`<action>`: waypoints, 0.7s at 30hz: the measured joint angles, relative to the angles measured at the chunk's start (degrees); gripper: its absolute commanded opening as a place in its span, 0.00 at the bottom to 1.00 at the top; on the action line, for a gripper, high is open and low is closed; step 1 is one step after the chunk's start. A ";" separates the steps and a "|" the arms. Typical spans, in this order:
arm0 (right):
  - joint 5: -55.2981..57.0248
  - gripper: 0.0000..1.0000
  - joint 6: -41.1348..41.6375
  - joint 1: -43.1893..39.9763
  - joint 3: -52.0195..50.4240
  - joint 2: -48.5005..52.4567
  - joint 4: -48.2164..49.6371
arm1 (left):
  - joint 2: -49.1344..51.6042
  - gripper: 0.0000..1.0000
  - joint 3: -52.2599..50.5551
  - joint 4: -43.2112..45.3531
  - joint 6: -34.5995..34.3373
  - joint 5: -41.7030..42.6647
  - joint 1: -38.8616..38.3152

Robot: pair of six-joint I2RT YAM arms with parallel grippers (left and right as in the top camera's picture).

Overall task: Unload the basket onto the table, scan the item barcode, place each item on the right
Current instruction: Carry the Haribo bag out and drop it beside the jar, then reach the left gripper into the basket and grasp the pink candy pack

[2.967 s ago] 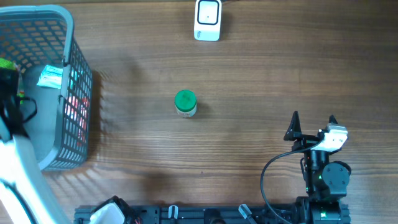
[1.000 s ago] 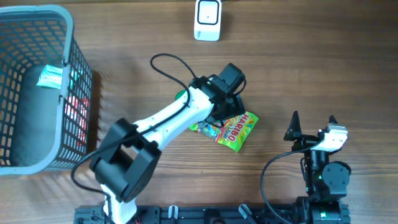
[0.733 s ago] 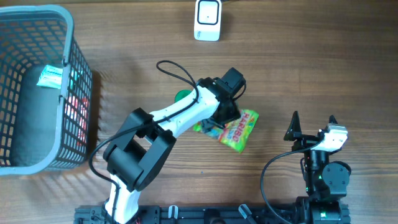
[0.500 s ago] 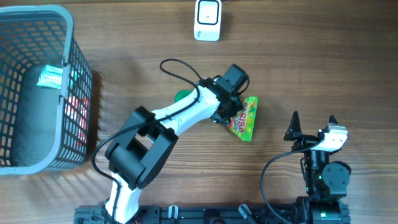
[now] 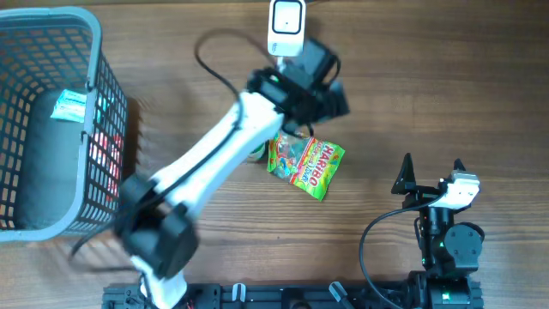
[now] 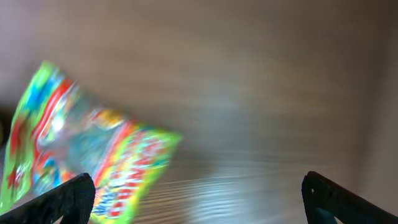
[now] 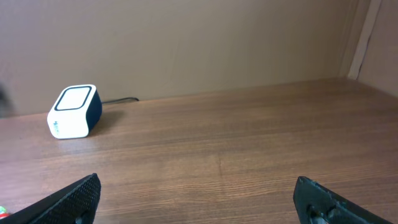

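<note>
You are looking down on a brown wooden table [image 5: 171,51]. The long white left arm [image 5: 214,154] reaches from the bottom edge up to the middle, and it looks blurry. Its black left gripper [image 5: 322,90] is just below the small white scanner box [image 5: 286,26]. A bright green and yellow candy bag [image 5: 307,163] lies on the table, just below that gripper. A grey plastic basket [image 5: 107,129] stands at the left. The right gripper [image 5: 431,176] sits near the bottom right, its two black fingers spread apart with nothing between them.
</note>
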 measured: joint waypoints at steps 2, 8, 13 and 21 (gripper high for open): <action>0.00 1.00 0.00 0.00 0.00 0.00 -0.02 | -5.73 1.00 4.87 -1.81 3.23 -0.94 0.26; 0.00 1.00 0.00 0.00 0.00 0.00 0.00 | -21.35 1.00 8.85 -12.11 6.08 -16.55 11.04; 0.00 1.00 0.00 0.00 0.00 0.00 0.00 | -27.98 1.00 8.85 -15.74 7.39 -22.49 28.81; 0.00 1.00 0.00 0.00 0.00 0.00 0.00 | -27.78 1.00 8.72 -31.52 -1.92 -27.32 55.15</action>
